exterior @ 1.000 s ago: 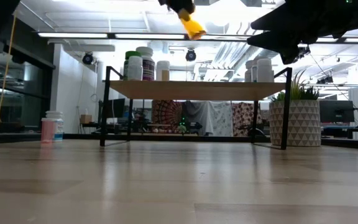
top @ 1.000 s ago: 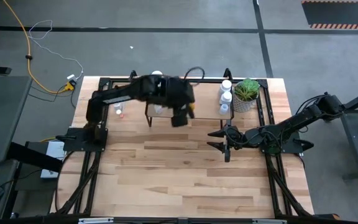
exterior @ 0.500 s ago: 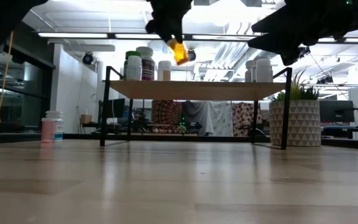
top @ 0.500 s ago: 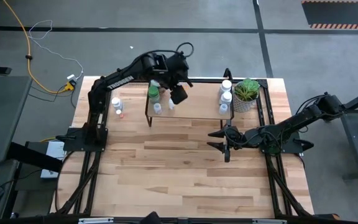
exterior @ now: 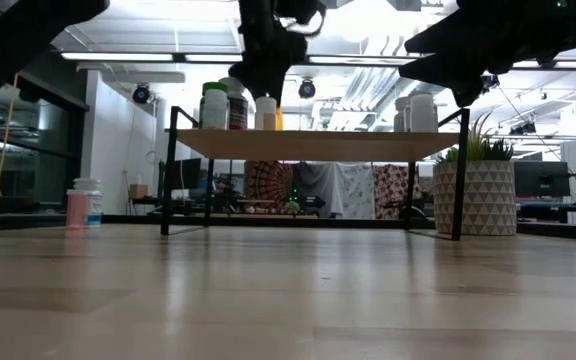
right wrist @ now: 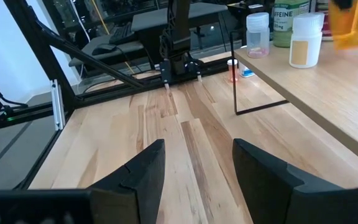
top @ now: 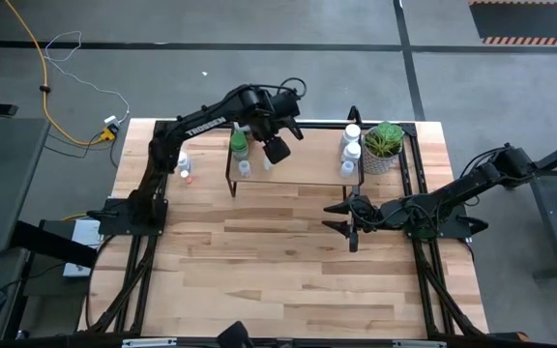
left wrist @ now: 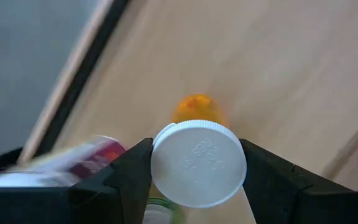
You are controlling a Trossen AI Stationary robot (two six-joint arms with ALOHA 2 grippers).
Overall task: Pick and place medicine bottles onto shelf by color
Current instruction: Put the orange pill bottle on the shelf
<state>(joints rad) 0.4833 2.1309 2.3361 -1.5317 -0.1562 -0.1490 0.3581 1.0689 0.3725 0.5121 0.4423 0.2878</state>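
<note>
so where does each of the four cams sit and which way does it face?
High: overhead, straight down; both arms, left hand over the shelf, right hand over the table.
Low: tabletop height, level at the shelf and room; arms enter from above.
Left wrist: looks down past its fingers clamping the orange bottle.
Right wrist: looks along the table past its open fingers.
Shared: right wrist and low views both show the white bottles on the shelf.

Shelf (top: 303,169): middle of board bare, open to approach from above. Left end crowded by green-capped bottle (top: 238,144) and small white bottles (top: 246,168); left tool (top: 277,150), gripping an orange bottle (left wrist: 194,109), hangs there. Right end blocked by white bottles (top: 351,150) and plant (top: 383,143). Near worktop (top: 288,280) wide open, past right tool (top: 341,218).
</note>
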